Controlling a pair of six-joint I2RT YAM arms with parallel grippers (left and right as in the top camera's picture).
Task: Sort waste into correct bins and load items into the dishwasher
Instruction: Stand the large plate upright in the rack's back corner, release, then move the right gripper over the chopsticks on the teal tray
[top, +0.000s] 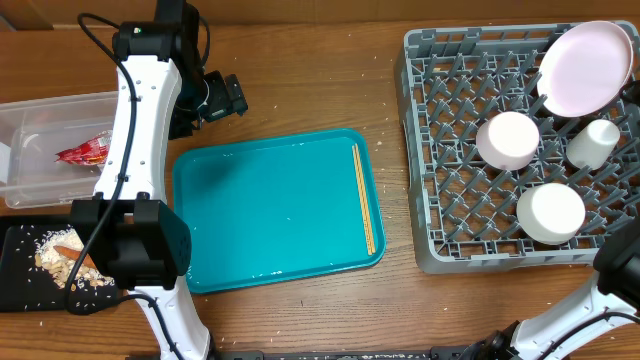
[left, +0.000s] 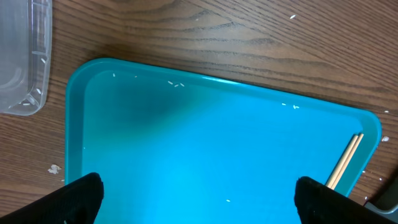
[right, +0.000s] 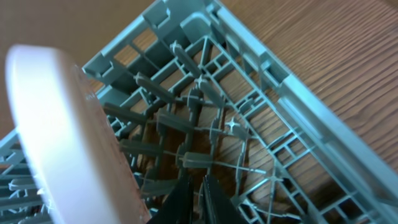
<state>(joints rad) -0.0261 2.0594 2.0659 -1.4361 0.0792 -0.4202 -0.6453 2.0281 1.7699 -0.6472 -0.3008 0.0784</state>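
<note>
takes the teal serving tray (top: 270, 215) as the reference point for all positions below.

finds the chopsticks (top: 364, 195) lying on that tray, side by side along its right rim and parallel to it.

logs the left gripper (top: 225, 98) over the table (top: 320, 70), just beyond the tray's far left corner, with jaws spread wide. confirms from the left wrist view, where the black fingertips (left: 81, 199) stand far apart over the tray floor.

places the dish rack (top: 415, 150) right of the tray, close to it but not touching. notes in it:
- a pale pink plate (top: 585, 68) standing tilted at the corner farthest from the tray
- a white bowl (top: 507, 139) turned upside down, nearest the tray
- a second bowl (top: 550, 212), also upside down, further from the tray than the first
- a small white cup (top: 594, 143) beyond both bowls

logs the right gripper (right: 198, 196) above the rack's pegs beside the plate, jaws narrow and all but together. cannot tell whether it touches the plate.

places the clear tub (top: 40, 110) left of the tray, close to it, with the red snack wrapper (top: 84, 151) inside.

places the black tray (top: 20, 270) also left of the teal tray, partly hidden by the left arm, holding beige food scraps (top: 50, 255) and an orange stick (top: 72, 249).
</note>
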